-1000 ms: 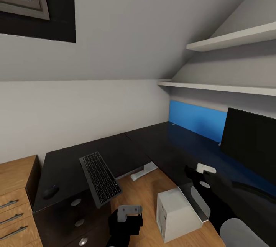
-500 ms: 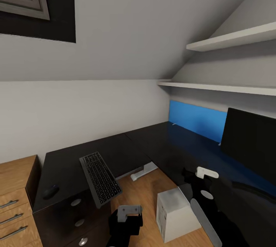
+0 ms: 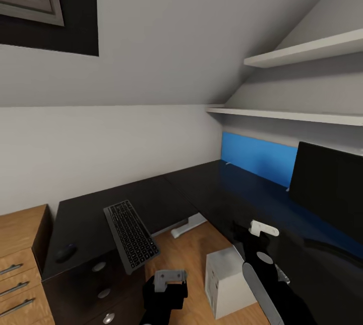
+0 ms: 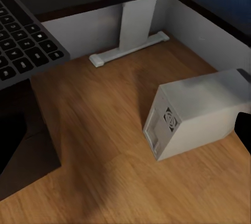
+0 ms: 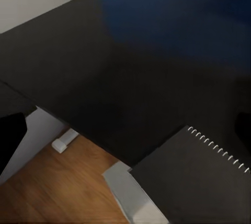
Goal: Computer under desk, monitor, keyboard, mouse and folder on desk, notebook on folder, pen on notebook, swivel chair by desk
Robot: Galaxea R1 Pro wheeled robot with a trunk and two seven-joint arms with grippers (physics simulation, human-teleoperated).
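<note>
Monitor [image 3: 330,188] stood on counter [image 3: 151,196], keyboard [image 3: 131,234] overhanging near edge, mouse [image 3: 66,252] beside it. Computer [image 3: 229,282] sat on floor by counter, not under. Right gripper [image 3: 263,230] was empty over counter, spiral notebook [image 5: 209,182] below it; left gripper [image 3: 170,278] idle, finger spread unclear. Folder, pen, chair steps remained.

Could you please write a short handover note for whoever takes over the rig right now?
Left tool: low in front of the drawers, carrying nothing I can see; open or shut unclear.
Right tool: over the desk edge; grip unclear. The notebook lies just beneath it at that edge.
Done: monitor is on the desk.
Keyboard and mouse sit on the far wing, away from the monitor; the keyboard overhangs the front edge.
Computer stands on the floor at the desk edge.
Left: move keyboard and mouse beside the monitor, tuck the computer under, then folder, notebook, pen, chair.
</note>
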